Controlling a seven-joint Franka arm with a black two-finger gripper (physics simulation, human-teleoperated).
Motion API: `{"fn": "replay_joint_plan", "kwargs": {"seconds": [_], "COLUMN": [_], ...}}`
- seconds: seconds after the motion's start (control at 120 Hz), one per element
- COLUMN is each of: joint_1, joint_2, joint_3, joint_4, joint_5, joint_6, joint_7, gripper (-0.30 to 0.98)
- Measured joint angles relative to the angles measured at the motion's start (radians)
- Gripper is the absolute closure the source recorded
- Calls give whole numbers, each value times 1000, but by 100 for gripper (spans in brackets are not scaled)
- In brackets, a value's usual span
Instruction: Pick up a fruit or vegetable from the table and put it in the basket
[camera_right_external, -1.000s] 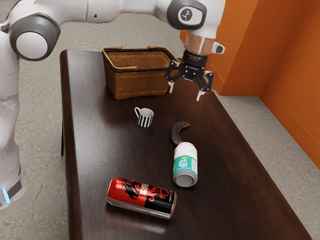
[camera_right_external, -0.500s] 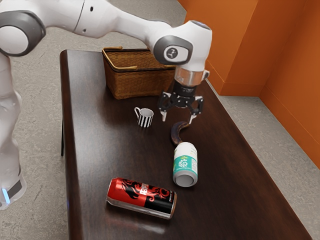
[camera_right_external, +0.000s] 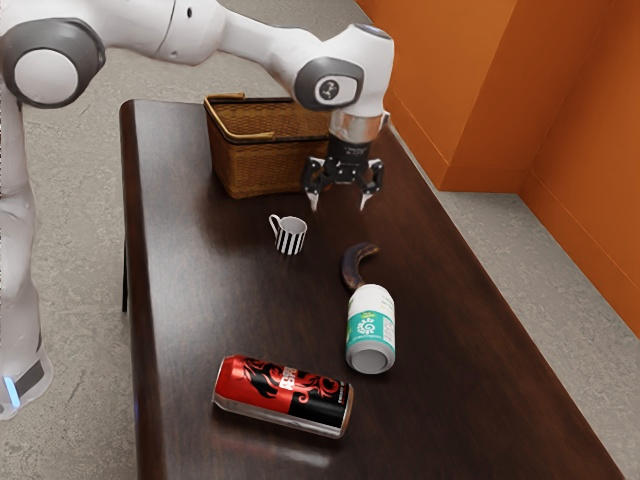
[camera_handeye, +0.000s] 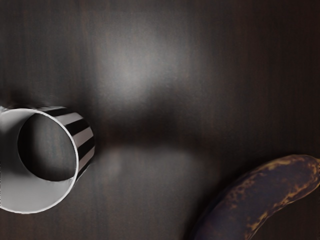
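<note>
My gripper (camera_right_external: 340, 204) hangs above the table in the exterior view, open, with nothing between its fingers. A dark, overripe banana (camera_right_external: 352, 267) lies on the table, lower in that view than the gripper and touching or close to a white-and-teal bottle. In the wrist view the banana (camera_handeye: 265, 197) shows brown-yellow patches, and part of it is cut off by the picture's edge. The wicker basket (camera_right_external: 255, 168) stands behind the gripper at the table's far end, its handles folded down on the rim.
A black-and-white striped mug (camera_right_external: 290, 236), in the wrist view a mug (camera_handeye: 82, 142) too, stands near the banana. The white-and-teal bottle (camera_right_external: 371, 328) and a red-and-black can (camera_right_external: 284, 396) lie on the dark table (camera_right_external: 200, 300).
The gripper first came down toward the banana and the exterior view's left, then rose somewhat and moved further left, toward the basket side. It stayed open; the objects have not moved.
</note>
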Motion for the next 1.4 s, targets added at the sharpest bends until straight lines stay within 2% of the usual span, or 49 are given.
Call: {"fn": "replay_joint_plan", "kwargs": {"seconds": [0.167,0.217,0.325,0.375,0.525,0.717,1.008,1.4], "joint_1": [124,94,-47,-72,-33,-57,-60,-53], "joint_2": [61,71,86,107,145,121,130,171], "joint_3": [-14,-19,-24,-24,-23,-40,-64,-66], "joint_4": [71,84,101,135,155,48,20,-4], "joint_5": [7,9,10,10,3,-3,-5,-41], "joint_6": [3,4,6,6,7,55,114,150], "joint_7": [29,36,51,58,76,83,87,88], "gripper": [0,0,0,0,0,0,0,0]}}
